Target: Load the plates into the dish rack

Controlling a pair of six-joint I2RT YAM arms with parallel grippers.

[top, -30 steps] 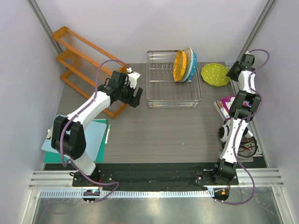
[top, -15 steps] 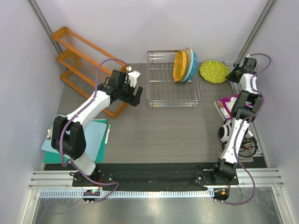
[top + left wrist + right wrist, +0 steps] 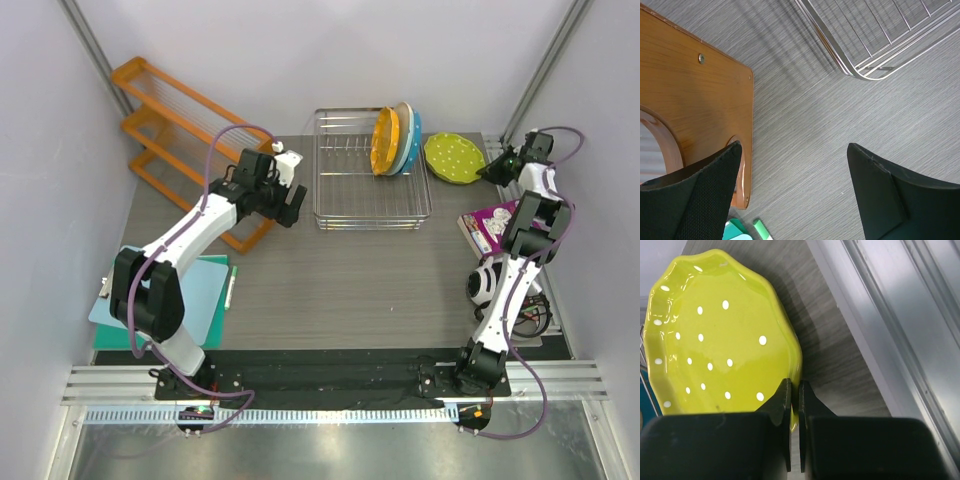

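The silver wire dish rack (image 3: 372, 222) stands at the table's far middle. An orange plate (image 3: 385, 141), a cream plate (image 3: 402, 138) and a blue plate (image 3: 414, 143) stand upright at its right end. The lime-green dotted plate (image 3: 455, 158) is right of the rack. My right gripper (image 3: 492, 170) is shut on its right rim; in the right wrist view the plate (image 3: 715, 340) fills the left and the gripper (image 3: 795, 390) pinches its edge. My left gripper (image 3: 290, 210) is open and empty left of the rack, over bare table (image 3: 792, 170). The rack's near-left corner (image 3: 865, 50) shows there.
An orange slatted shelf (image 3: 170, 120) lies at the far left, its side panel (image 3: 695, 100) beside my left fingers. A teal board (image 3: 165, 300) and a green pen (image 3: 232, 285) lie at the near left. A purple book (image 3: 487, 222) and a white round object (image 3: 485, 283) sit by the right arm.
My right wrist has swung right and back, and the lime-green plate has shifted slightly left and farther in its grip. The left arm has barely moved.
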